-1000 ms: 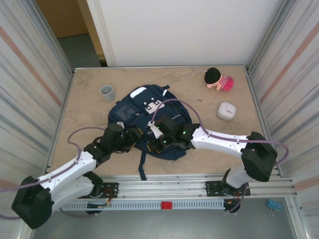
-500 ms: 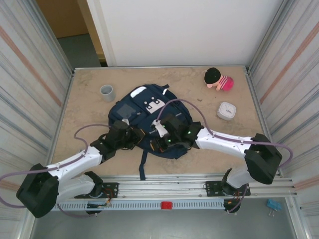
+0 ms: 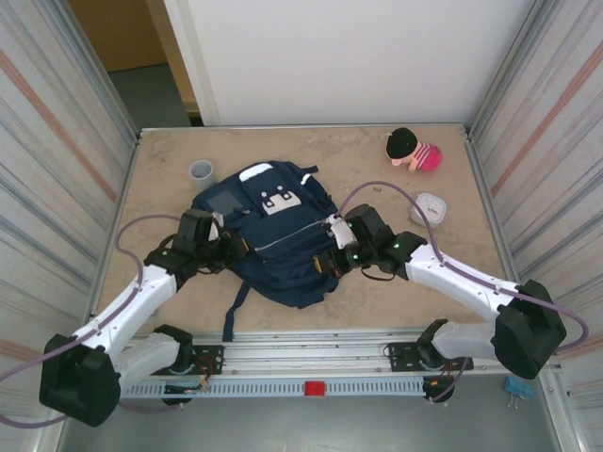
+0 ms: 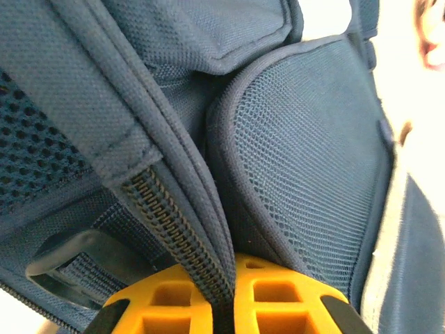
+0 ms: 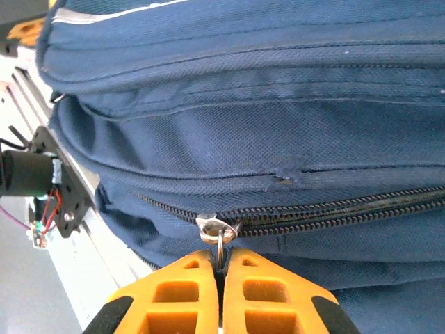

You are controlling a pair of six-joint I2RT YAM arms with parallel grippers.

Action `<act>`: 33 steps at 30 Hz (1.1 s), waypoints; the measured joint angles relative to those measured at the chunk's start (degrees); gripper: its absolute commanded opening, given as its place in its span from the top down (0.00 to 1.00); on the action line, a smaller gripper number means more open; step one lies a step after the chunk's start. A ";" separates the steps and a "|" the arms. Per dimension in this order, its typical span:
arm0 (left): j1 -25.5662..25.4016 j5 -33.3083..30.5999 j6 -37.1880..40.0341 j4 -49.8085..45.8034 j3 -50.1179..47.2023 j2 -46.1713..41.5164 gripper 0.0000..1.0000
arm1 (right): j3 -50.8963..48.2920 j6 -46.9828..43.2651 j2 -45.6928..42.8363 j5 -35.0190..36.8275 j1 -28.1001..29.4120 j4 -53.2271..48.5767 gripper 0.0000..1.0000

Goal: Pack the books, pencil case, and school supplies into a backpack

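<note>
Your left gripper (image 3: pixel 229 247), black with orange latticed fingers, pinches tight on a zipper seam of the navy blue fabric backpack (image 3: pixel 283 247), white arm bent and reaching inward. Your right gripper (image 3: pixel 332 262) clamps the small metal zipper ring (image 5: pixel 219 235), white arm stretched low leftward.

Mottled beige tabletop (image 3: pixel 358 151), ribbed metal side walls (image 3: pixel 57 141) (pale orange stripe down each), plain white back panel (image 3: pixel 349 56), grey floor (image 3: pixel 151 94) beyond, aluminium rail (image 3: pixel 320 353) along near edge.
</note>
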 measured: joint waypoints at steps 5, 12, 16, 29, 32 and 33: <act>2.75 2.40 8.92 -5.70 6.62 8.41 1.00 | -0.35 1.51 -1.11 3.32 6.99 0.55 1.00; 6.60 6.64 16.41 -8.07 16.81 20.76 0.81 | 0.17 4.37 3.23 5.88 11.69 4.90 1.00; 8.92 5.68 17.07 -4.68 20.17 24.20 0.62 | 2.60 5.18 6.60 5.84 12.11 5.60 1.00; 0.09 2.91 0.02 3.93 -1.22 -9.70 0.33 | 7.13 5.62 12.15 4.70 12.48 5.20 1.00; -4.24 1.20 -5.88 4.37 -6.43 -16.06 0.32 | 7.21 5.62 12.39 4.31 12.48 5.11 1.00; -5.64 0.52 -7.54 4.68 -7.91 -17.31 0.33 | 7.21 5.62 12.41 4.22 12.48 5.07 1.00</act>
